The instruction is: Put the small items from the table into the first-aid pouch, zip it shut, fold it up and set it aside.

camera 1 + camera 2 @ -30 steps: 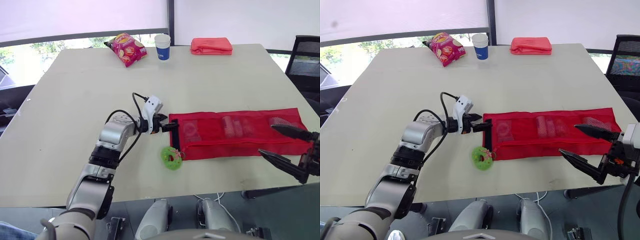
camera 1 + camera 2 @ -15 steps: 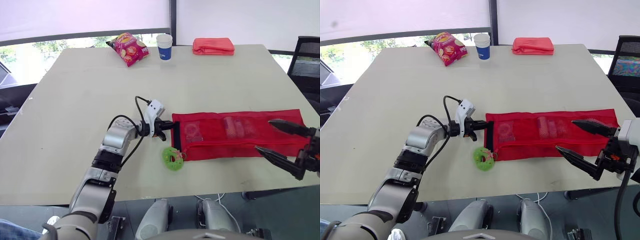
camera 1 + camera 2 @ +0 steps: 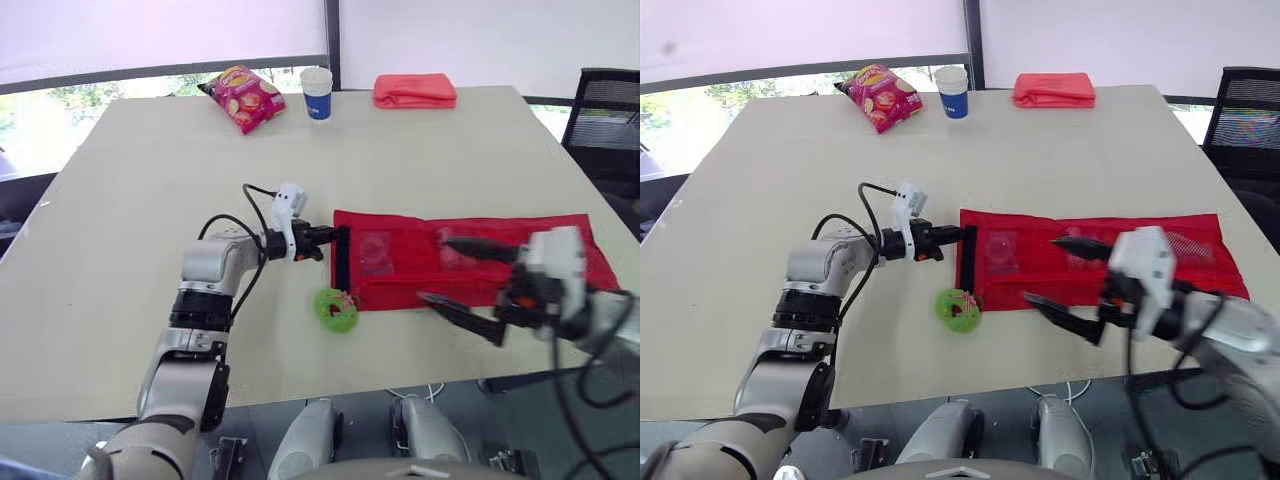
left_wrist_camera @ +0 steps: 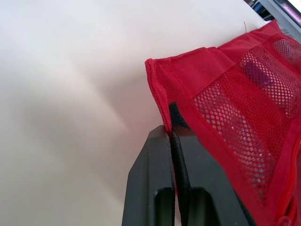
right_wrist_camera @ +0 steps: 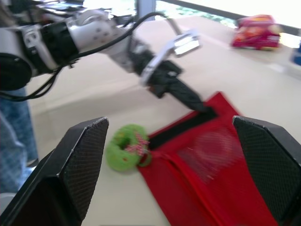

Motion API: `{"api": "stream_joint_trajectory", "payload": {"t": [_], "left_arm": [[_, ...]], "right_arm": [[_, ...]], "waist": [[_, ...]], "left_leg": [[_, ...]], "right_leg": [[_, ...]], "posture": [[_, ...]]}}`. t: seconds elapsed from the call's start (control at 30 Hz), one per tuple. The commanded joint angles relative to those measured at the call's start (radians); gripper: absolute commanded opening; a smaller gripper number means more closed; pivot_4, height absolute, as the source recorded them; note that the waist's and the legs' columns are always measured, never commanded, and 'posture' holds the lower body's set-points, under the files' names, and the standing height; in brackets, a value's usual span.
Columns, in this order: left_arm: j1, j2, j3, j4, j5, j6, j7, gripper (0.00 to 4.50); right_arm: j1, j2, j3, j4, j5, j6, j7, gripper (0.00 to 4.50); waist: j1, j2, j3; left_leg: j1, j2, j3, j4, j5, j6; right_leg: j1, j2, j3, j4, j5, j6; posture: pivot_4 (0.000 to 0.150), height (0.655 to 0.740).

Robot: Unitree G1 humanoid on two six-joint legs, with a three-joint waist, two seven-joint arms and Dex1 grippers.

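Note:
The red mesh first-aid pouch (image 3: pixel 470 262) lies unfolded flat on the table, with small items showing through its mesh pockets. My left gripper (image 3: pixel 335 240) is shut on the black-trimmed left end of the pouch (image 4: pixel 235 103); its fingers (image 4: pixel 155 183) pinch the red edge. A green ring-shaped item (image 3: pixel 336 309) with a red-and-white tag lies on the table just in front of that end, also seen as the green ring (image 5: pixel 124 153). My right gripper (image 3: pixel 437 270) hovers open over the pouch's middle, its fingers pointing toward the left gripper (image 5: pixel 183 92).
At the far edge stand a pink snack bag (image 3: pixel 242 97), a blue-and-white paper cup (image 3: pixel 317 93) and a folded red cloth (image 3: pixel 415 91). A black chair (image 3: pixel 605 110) stands beyond the right side. The table's front edge (image 3: pixel 300 385) runs a little way in front of the ring.
My left gripper has closed on the pouch's left end. The right arm has swung left from the pouch's right end to over its middle, still open.

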State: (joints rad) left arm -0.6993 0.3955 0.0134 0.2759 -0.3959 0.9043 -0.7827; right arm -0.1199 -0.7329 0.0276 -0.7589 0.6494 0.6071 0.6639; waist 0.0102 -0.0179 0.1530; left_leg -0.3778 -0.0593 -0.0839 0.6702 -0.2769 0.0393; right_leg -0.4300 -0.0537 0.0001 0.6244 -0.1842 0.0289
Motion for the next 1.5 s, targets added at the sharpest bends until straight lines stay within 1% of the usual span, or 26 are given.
{"api": "stream_joint_trajectory", "payload": {"t": [0.03, 0.2, 0.33, 0.43, 0.53, 0.77, 0.9, 0.93, 0.97, 1.1, 1.13, 1.2, 1.23, 1.37, 1.4, 1.5], "left_arm": [[-0.017, 0.002, 0.008, -0.034, -0.021, 0.016, 0.002, 0.09], [-0.015, 0.004, 0.003, -0.019, -0.015, 0.019, 0.002, 0.09], [-0.007, 0.008, -0.005, -0.015, -0.009, 0.012, -0.001, 0.09], [-0.002, 0.012, -0.01, -0.008, -0.004, 0.003, -0.004, 0.09], [0.002, 0.012, -0.013, -0.005, -0.002, -0.001, -0.004, 0.09], [0.011, 0.018, -0.021, -0.011, -0.003, 0.008, -0.008, 0.09], [0.006, 0.022, -0.028, 0.001, 0.002, 0.001, -0.012, 0.09], [0.003, 0.022, -0.029, 0.005, 0.004, -0.002, -0.013, 0.0], [0.001, 0.022, -0.03, 0.009, 0.006, -0.006, -0.013, 0.0], [-0.004, 0.022, -0.029, 0.021, 0.012, -0.019, -0.014, 0.0], [-0.003, 0.022, -0.029, 0.025, 0.015, -0.024, -0.015, 0.0], [-0.002, 0.022, -0.028, 0.029, 0.018, -0.029, -0.016, 0.0], [-0.001, 0.021, -0.028, 0.03, 0.019, -0.03, -0.015, 0.0], [0.003, 0.02, -0.032, 0.033, 0.028, -0.047, -0.016, 0.0], [0.004, 0.022, -0.032, 0.034, 0.029, -0.052, -0.018, 0.0], [0.014, 0.034, -0.035, 0.034, 0.039, -0.075, -0.025, 0.0]], "right_arm": [[-0.141, 0.07, 0.207, 0.106, -0.182, -0.026, -0.023, 4.5], [-0.341, 0.202, 0.418, 0.275, -0.287, 0.013, 0.033, 4.5], [-0.422, 0.227, 0.506, 0.304, -0.285, 0.072, 0.129, 4.5], [-0.452, 0.218, 0.542, 0.297, -0.273, 0.111, 0.195, 4.5], [-0.465, 0.21, 0.568, 0.286, -0.271, 0.179, 0.219, 4.5], [-0.461, 0.251, 0.638, 0.34, -0.358, 0.275, 0.147, 4.5], [-0.472, 0.271, 0.701, 0.391, -0.437, 0.283, 0.112, 4.5], [-0.477, 0.271, 0.717, 0.406, -0.462, 0.274, 0.105, 3.99], [-0.476, 0.281, 0.714, 0.414, -0.471, 0.265, 0.098, 3.73], [-0.483, 0.286, 0.686, 0.411, -0.497, 0.229, 0.1, 1.64], [-0.485, 0.281, 0.68, 0.41, -0.504, 0.221, 0.102, 1.01], [-0.493, 0.261, 0.669, 0.404, -0.514, 0.199, 0.117, 0.23], [-0.495, 0.254, 0.666, 0.401, -0.517, 0.189, 0.124, 0.08], [-0.469, 0.289, 0.578, 0.368, -0.457, 0.201, 0.118, 0.08], [-0.46, 0.306, 0.539, 0.35, -0.426, 0.214, 0.116, 0.08], [-0.412, 0.384, 0.34, 0.266, -0.278, 0.296, 0.082, 0.08]], "waist": [[0.0, 0.0, 0.0], [0.001, -0.001, 0.0], [0.004, -0.001, 0.0], [0.001, -0.001, 0.0], [0.001, -0.001, 0.0], [-0.001, -0.001, 0.0], [-0.001, -0.001, 0.0], [-0.002, 0.0, 0.0], [-0.003, 0.0, 0.0], [-0.007, -0.001, 0.0], [-0.007, -0.001, 0.0], [-0.009, -0.001, 0.0], [-0.01, -0.001, 0.0], [-0.015, -0.001, 0.0], [-0.016, -0.001, 0.0], [-0.019, -0.001, 0.0]], "left_leg": [[0.0, 0.0, 0.0, 0.0, 0.0, 0.0], [-0.001, -0.001, -0.001, 0.0, 0.001, -0.001], [-0.002, -0.002, -0.003, 0.0, 0.001, -0.001], [-0.002, -0.003, -0.003, 0.0, 0.001, -0.001], [-0.001, -0.003, -0.004, 0.0, 0.001, -0.001], [-0.001, -0.003, -0.004, 0.0, 0.001, -0.001], [-0.001, -0.003, -0.004, 0.0, 0.001, -0.001], [-0.001, -0.003, -0.004, 0.0, 0.001, -0.001], [-0.001, -0.003, -0.004, 0.0, 0.001, -0.001], [-0.001, -0.003, -0.005, 0.0, 0.001, -0.002], [-0.001, -0.003, -0.005, 0.0, 0.001, -0.002], [-0.001, -0.003, -0.005, 0.0, 0.001, -0.002], [-0.001, -0.003, -0.005, 0.0, 0.001, -0.002], [-0.001, -0.003, -0.005, 0.0, 0.001, -0.002], [-0.001, -0.003, -0.005, 0.0, 0.001, -0.002], [-0.002, -0.003, -0.006, -0.001, 0.001, -0.002]], "right_leg": [[0.0, 0.001, 0.0, 0.0, 0.001, -0.001], [-0.002, 0.002, 0.0, 0.001, 0.001, -0.002], [-0.002, 0.002, -0.002, 0.001, 0.001, -0.002], [-0.002, 0.001, -0.002, 0.001, 0.001, -0.002], [-0.002, 0.001, -0.002, 0.001, 0.001, -0.002], [-0.002, 0.0, -0.002, 0.001, 0.001, -0.002], [-0.002, 0.0, -0.002, 0.002, 0.001, -0.002], [-0.002, 0.0, -0.002, 0.001, 0.001, -0.002], [-0.002, 0.0, -0.002, 0.002, 0.001, -0.002], [-0.002, 0.001, -0.002, 0.002, 0.001, -0.002], [-0.002, 0.001, -0.002, 0.002, 0.001, -0.002], [-0.002, 0.0, -0.002, 0.002, 0.001, -0.002], [-0.002, 0.0, -0.002, 0.002, 0.001, -0.002], [-0.002, 0.001, -0.003, 0.002, 0.001, -0.002], [-0.002, 0.0, -0.003, 0.002, 0.001, -0.002], [-0.002, -0.001, -0.003, 0.002, 0.001, -0.002]], "posture": [[0.15, 0.7395], [0.15, 0.7395], [0.15, 0.7395], [0.15, 0.7395], [0.15, 0.7395], [0.15, 0.7395], [0.15, 0.7395], [0.15, 0.7395], [0.15, 0.7395], [0.15, 0.7395], [0.15, 0.7395], [0.15, 0.7395], [0.15, 0.7395], [0.15, 0.7395], [0.15, 0.7395], [0.15, 0.7395]]}}
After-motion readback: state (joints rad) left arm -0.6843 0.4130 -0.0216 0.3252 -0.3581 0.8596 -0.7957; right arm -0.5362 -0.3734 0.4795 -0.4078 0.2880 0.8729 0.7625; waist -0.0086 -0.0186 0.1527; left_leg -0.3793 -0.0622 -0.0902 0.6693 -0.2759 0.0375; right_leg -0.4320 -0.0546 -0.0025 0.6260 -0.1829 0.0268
